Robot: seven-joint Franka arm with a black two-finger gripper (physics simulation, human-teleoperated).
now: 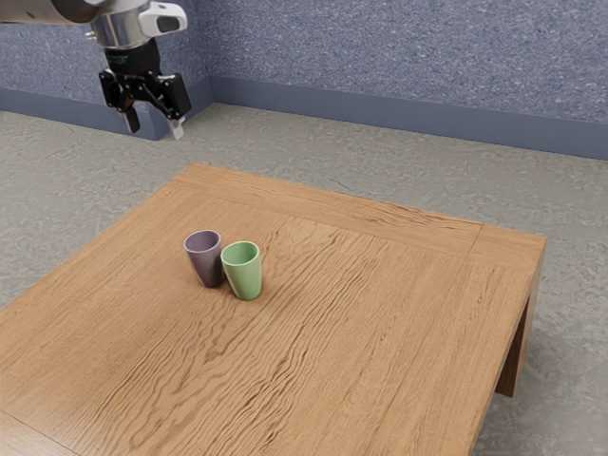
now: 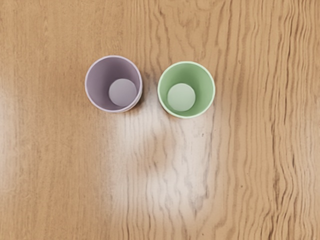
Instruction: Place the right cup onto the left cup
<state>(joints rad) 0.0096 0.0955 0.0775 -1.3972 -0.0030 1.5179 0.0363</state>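
Observation:
My gripper [image 1: 152, 125] is high at the exterior view's upper left, its two fingers spread apart with nothing between them: it is open. Well below it, two cups stand upright on the wooden table. The purple cup [image 1: 206, 261] is at the exterior view's left of the green cup [image 1: 244, 274]. From above, in the wrist view, the purple cup [image 2: 113, 84] and the green cup [image 2: 186, 90] both look hollow, with a narrow gap separating their rims.
The wooden table [image 1: 361, 313] has its far edge and a corner toward the exterior view's right. Grey floor [image 1: 399, 171] and a blue wall [image 1: 408, 57] lie beyond it.

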